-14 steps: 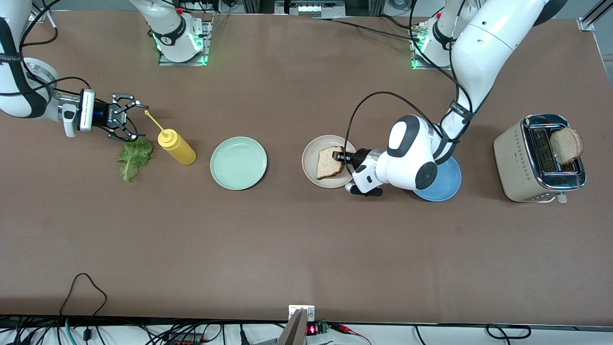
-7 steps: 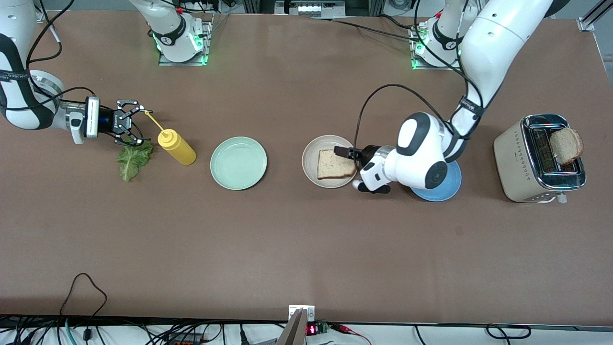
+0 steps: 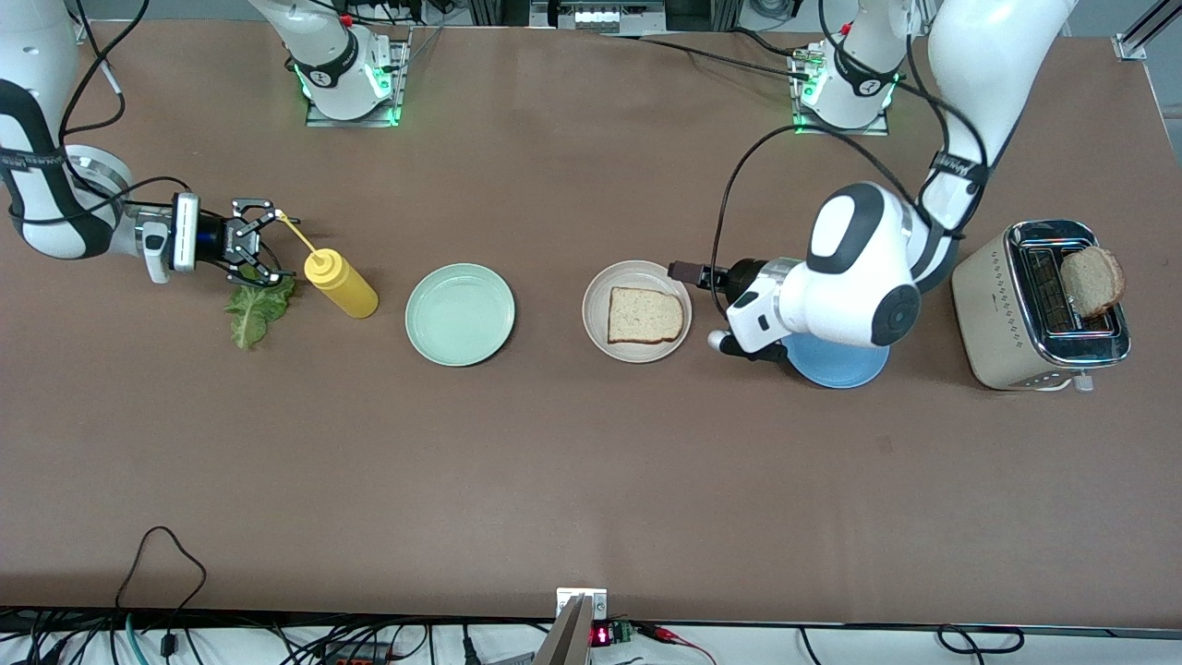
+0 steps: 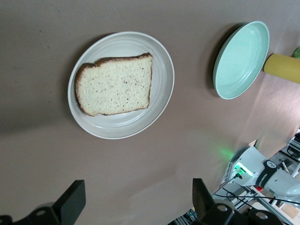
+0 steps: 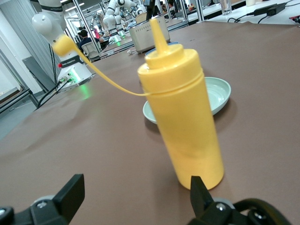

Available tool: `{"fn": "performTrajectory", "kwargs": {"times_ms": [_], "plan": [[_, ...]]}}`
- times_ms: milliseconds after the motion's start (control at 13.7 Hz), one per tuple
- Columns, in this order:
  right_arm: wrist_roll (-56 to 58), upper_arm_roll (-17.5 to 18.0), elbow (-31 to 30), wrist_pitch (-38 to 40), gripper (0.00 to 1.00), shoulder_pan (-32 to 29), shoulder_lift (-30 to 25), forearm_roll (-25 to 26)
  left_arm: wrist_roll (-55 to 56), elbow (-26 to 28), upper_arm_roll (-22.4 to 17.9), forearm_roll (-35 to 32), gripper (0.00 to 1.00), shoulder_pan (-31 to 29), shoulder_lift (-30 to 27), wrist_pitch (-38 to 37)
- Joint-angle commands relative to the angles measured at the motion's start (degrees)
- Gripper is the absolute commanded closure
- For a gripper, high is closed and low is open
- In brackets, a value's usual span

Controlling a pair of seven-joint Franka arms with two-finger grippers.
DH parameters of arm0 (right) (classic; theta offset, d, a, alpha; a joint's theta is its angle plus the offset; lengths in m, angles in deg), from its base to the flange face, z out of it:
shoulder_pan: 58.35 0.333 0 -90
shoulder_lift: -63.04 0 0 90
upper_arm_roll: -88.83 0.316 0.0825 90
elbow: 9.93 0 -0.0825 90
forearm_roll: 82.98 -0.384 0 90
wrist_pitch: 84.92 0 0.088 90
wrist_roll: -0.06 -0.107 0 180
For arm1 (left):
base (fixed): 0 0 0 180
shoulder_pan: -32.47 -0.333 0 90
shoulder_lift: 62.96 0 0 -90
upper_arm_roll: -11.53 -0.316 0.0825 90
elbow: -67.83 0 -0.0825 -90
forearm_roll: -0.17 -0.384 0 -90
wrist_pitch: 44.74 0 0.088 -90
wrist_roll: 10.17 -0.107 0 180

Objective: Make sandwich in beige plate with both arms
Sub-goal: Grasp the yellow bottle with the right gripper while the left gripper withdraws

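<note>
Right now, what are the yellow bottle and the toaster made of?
The yellow bottle looks like soft matte plastic: its dull, one-colour skin shows only faint shine. The toaster seems to have a beige painted or plastic body and a shiny metal top, since the rim around its slots gleams like chrome.

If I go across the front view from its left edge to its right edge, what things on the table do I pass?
Lettuce leaf → yellow squeeze bottle → mint-green plate → beige plate with a bread slice → blue plate → toaster holding another bread slice.
</note>
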Motion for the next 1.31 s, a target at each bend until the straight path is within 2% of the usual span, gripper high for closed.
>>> {"fn": "performTrajectory", "kwargs": {"times_ms": [0,146,365,511,729,875,1021,1094,1167,1240], "plan": [[2.2,0.2,5.5,0.3,0.00,2.6,4.5,-3.0,1.0,1.9,-0.5,-5.8,0.00,-3.4,-5.4,-1.5],[2.3,0.3,7.7,0.4,0.00,4.0,6.3,-5.0,3.4,1.6,-0.5,-11.3,0.00,-5.6,-8.1,-2.8],[2.5,0.3,7.8,0.2,0.00,6.2,7.0,-8.3,4.6,1.4,-0.6,-21.6,0.00,-7.9,-12.6,-3.5],[2.5,0.3,7.9,0.3,0.00,7.1,7.8,-9.6,4.6,-1.3,-0.6,-28.4,0.00,-9.8,-14.2,-5.4],[2.8,0.3,8.0,0.4,0.00,7.8,8.5,-9.9,4.1,-12.5,-0.5,-29.3,0.00,-15.2,-13.8,-12.3],[2.8,0.4,7.9,0.4,0.00,8.3,8.4,-10.7,3.8,-15.6,-0.4,-29.4,0.00,-17.9,-13.7,-12.8],[2.8,0.4,8.0,0.1,0.00,9.1,8.4,-11.2,3.7,-16.0,-0.6,-29.3,0.00,-18.1,-14.2,-12.9],[2.9,0.3,8.0,0.2,0.01,9.7,8.4,-12.2,3.3,-16.0,-2.8,-29.4,0.00,-16.9,-15.2,-13.0],[2.9,0.4,8.0,0.1,0.04,9.8,8.4,-12.3,1.8,-16.0,-6.8,-29.3,0.00,-13.7,-16.1,-13.0],[2.9,0.4,8.0,0.1,0.09,10.3,8.4,-12.3,-0.4,-16.0,-12.7,-28.9,0.00,-9.3,-16.4,-13.0]]}}
